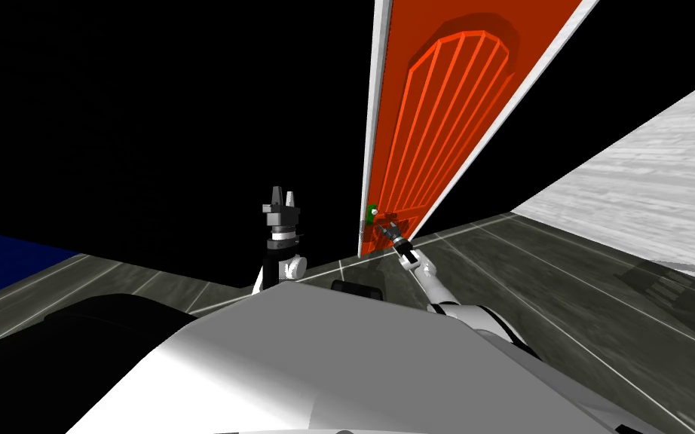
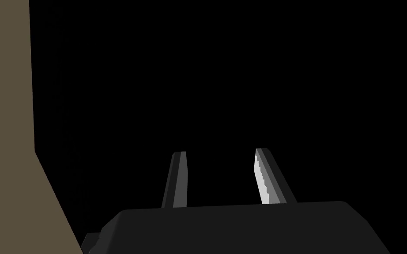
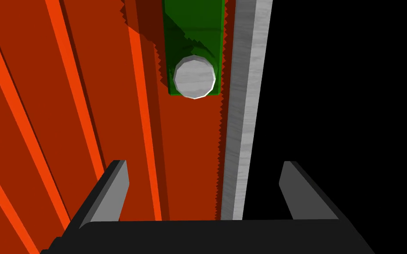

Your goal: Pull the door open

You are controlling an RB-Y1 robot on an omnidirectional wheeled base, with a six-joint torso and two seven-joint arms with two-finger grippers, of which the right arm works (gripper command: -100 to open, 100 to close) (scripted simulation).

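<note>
Right hand (image 3: 203, 164) at door (image 1: 444, 113), fingers apart just short of knob (image 3: 194, 76), nothing gripped; left hand (image 2: 220, 152) idle, fingers apart; grasp and pull not yet done.

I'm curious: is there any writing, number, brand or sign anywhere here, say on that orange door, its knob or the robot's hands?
None: there are no letters, numbers or signs to read. The orange door, its green plate, the grey knob, the left gripper and the right gripper are all plain.
</note>
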